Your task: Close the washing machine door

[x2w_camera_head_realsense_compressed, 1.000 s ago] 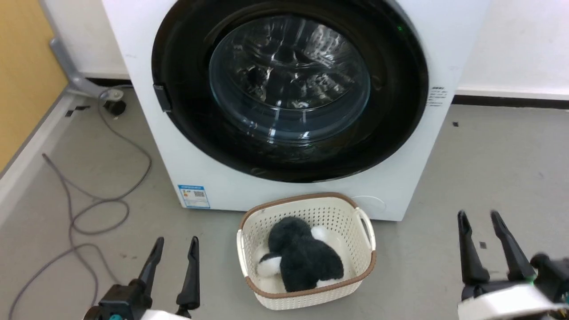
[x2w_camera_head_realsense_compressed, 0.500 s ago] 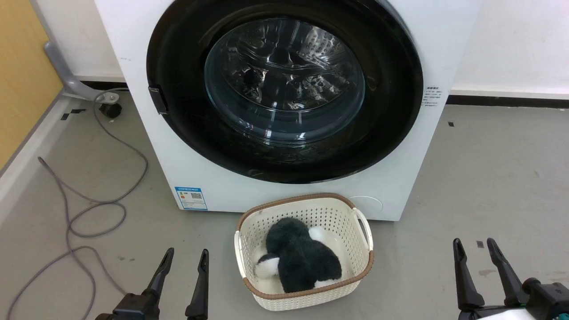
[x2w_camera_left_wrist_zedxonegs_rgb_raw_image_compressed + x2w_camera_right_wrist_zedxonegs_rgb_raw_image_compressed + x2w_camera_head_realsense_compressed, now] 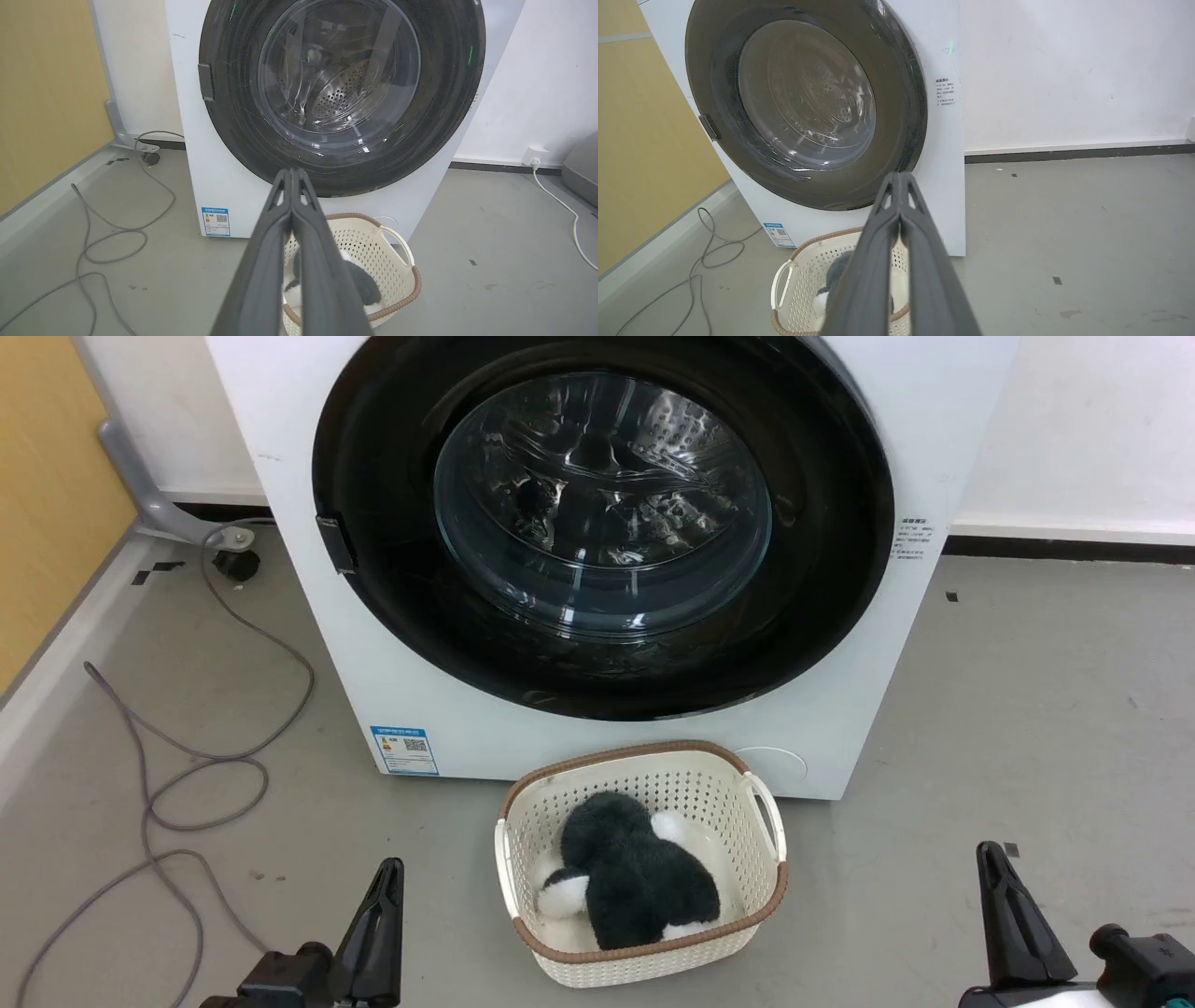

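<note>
The large round, glossy black-rimmed washing machine door (image 3: 840, 523) is sitting flush against the white boxy washing machine's (image 3: 308, 644) front. The left gripper (image 3: 378, 915) and right gripper (image 3: 1004, 905) are hanging pinched together, holding nothing. The door is looking latched; any confirming press should be landing squarely on the rim.

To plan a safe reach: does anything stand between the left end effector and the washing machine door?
A cream basket holding a dark plush toy sits on the floor before the washing machine, below the washing machine door. It lies right of the left end effector, so a straight reach looks free.
</note>
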### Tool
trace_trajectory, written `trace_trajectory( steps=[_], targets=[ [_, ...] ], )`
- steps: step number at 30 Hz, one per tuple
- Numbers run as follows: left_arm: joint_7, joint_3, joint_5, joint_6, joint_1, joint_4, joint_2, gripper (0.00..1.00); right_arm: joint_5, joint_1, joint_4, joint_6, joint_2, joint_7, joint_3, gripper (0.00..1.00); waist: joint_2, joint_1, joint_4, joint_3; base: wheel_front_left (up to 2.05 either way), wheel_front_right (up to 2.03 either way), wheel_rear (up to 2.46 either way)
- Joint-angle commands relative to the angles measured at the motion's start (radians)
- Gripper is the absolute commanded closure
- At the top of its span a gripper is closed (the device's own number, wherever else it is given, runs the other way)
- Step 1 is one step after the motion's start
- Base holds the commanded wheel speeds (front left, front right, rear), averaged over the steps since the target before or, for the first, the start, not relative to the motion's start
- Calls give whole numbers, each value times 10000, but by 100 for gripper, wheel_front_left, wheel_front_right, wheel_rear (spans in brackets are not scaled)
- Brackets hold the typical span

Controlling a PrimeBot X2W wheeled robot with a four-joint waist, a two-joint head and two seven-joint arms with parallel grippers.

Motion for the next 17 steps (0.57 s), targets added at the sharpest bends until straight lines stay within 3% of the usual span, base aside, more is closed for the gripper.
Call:
trace_trajectory(
  steps=[1, 17],
  targets=[
    [49, 13, 36, 22, -26, -23, 2, 100, -51, -28, -14, 0, 2, 48, 11, 100, 0, 0, -6, 2, 0, 0, 0],
    [376, 76, 218, 133, -158, -137, -1, 100, -321, -168, -84, -1, 10, 331, 69, 100, 0, 0, -65, 19, 0, 0, 0]
  ],
)
